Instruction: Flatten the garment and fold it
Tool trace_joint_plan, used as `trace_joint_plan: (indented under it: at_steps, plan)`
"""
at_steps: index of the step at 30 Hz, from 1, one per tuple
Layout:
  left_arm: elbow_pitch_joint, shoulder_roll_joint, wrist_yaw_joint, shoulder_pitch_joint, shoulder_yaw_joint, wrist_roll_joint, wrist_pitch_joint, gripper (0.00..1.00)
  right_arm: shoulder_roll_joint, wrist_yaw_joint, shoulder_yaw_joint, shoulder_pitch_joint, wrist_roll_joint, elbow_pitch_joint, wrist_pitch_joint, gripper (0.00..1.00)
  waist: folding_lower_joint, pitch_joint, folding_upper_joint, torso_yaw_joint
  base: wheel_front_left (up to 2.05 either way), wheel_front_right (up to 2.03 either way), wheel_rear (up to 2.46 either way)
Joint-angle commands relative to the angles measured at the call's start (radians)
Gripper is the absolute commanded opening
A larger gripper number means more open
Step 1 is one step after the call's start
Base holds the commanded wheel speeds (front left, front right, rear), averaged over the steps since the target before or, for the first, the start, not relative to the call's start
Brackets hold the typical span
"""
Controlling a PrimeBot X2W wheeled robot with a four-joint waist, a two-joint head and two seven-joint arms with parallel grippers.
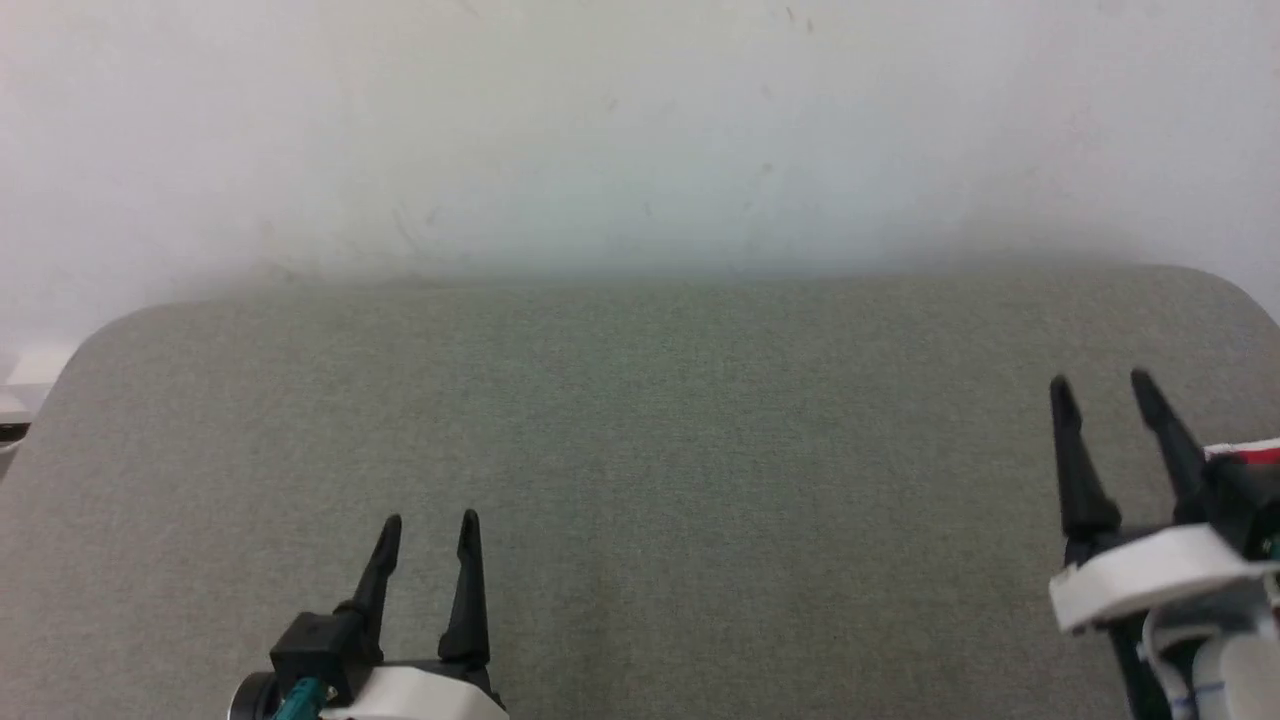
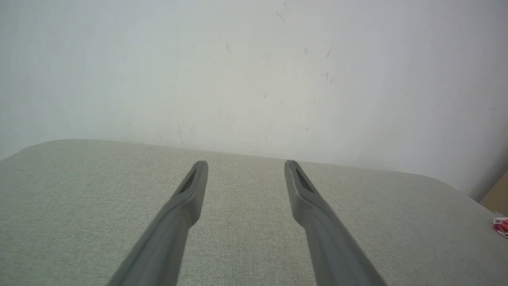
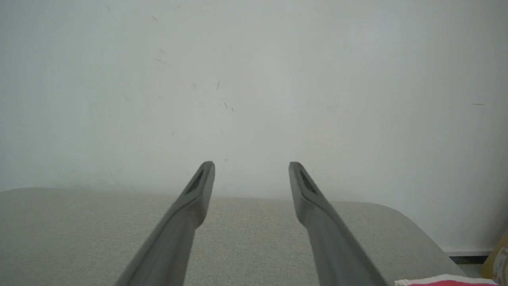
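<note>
Grey woven table (image 1: 640, 450) with rounded corners, and a scuffed white wall (image 1: 640, 130) behind. The left gripper (image 1: 431, 518) and right gripper (image 1: 1100, 380) both stand wide, empty. The shorts (image 1: 1245, 453) — a thin red-and-white sliver — sit at the table's right edge; their long axis cannot be told.

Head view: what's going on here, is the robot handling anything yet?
Nothing is being handled yet. The left gripper and the right gripper both hover open and empty over a grey fabric-covered table in front of a white wall. A sliver of the red and white garment shows at the far right, just beyond the right gripper. Flattening and folding have not begun.
</note>
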Motion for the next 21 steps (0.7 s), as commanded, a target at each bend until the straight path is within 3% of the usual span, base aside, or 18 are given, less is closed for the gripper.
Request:
trace_joint_plan:
  at_steps: [1, 11, 21]
  plan:
    - [0.007, 0.0, 0.007, 0.017, -0.006, -0.001, -0.005, 1.0, 0.024, -0.002, -0.006, 0.049, -0.008, -0.016, -0.014, 1.0, 0.0001, -0.018, -0.0002, 0.026, 0.0, 0.0, 0.0]
    - [0.061, 0.0, 0.037, 0.049, -0.015, 0.031, -0.005, 1.0, 0.079, -0.002, 0.035, 0.224, -0.042, -0.015, -0.083, 1.0, 0.0001, -0.042, -0.0002, 0.054, 0.0, 0.0, 0.0]
    - [0.036, 0.0, 0.016, 0.059, -0.019, 0.075, -0.005, 1.0, 0.095, -0.002, 0.038, 0.228, -0.062, -0.011, -0.106, 1.0, 0.0001, -0.04, -0.0002, 0.056, 0.0, 0.0, 0.0]
